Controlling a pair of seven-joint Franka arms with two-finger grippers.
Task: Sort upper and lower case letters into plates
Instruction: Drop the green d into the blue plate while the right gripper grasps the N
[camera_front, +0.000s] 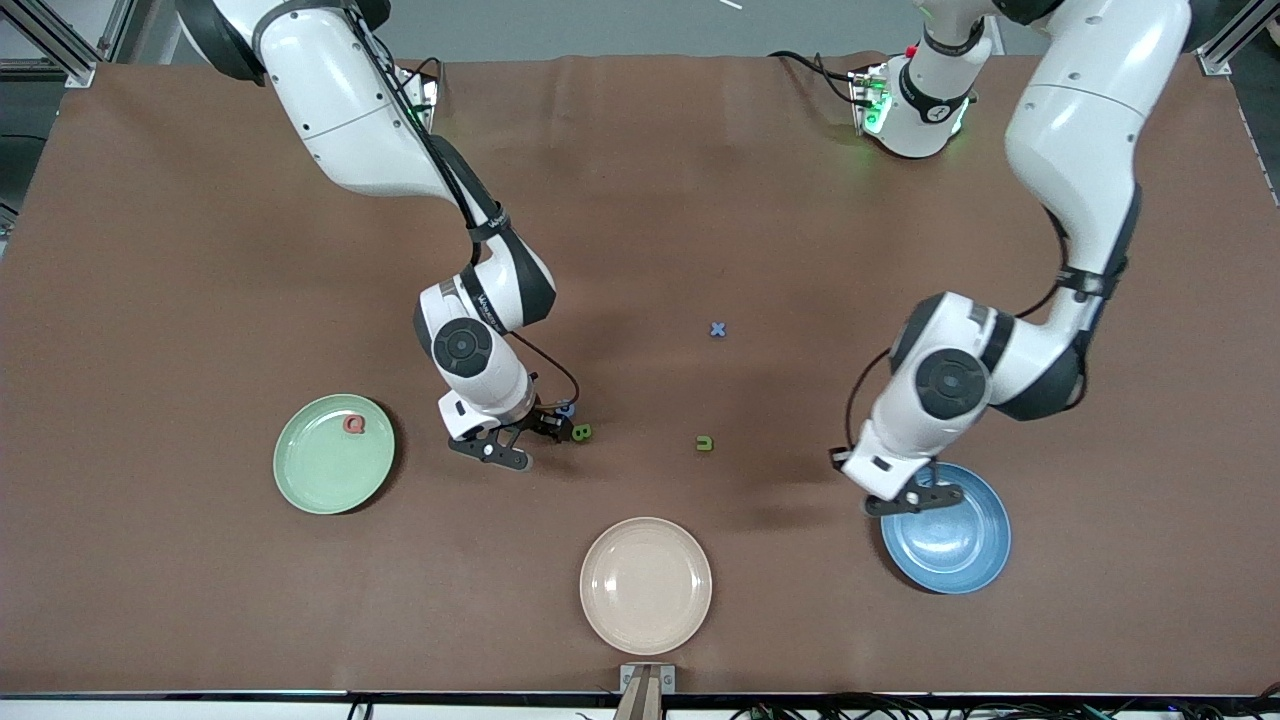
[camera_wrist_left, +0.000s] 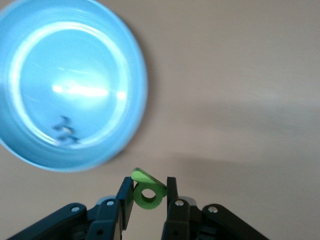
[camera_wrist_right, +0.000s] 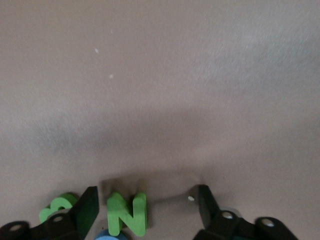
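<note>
My left gripper (camera_wrist_left: 148, 186) is shut on a small green p (camera_wrist_left: 148, 193) and hangs over the table just beside the blue plate (camera_wrist_left: 30, 60), at the plate's rim (camera_front: 950, 560) in the front view. That plate is empty. My right gripper (camera_wrist_right: 147, 192) is down at the table, open, with a green N (camera_wrist_right: 127, 214) between its fingers. A green B (camera_front: 581, 432) and a blue G (camera_front: 567, 408) lie right beside it. The mint green plate (camera_front: 320, 480) holds a pink Q (camera_front: 353, 424). A blue x (camera_front: 717, 329) and a green u (camera_front: 704, 443) lie mid-table.
A beige plate (camera_front: 646, 600) sits near the table's front edge, between the two coloured plates. The brown mat (camera_front: 200, 250) is bare toward the robots' bases.
</note>
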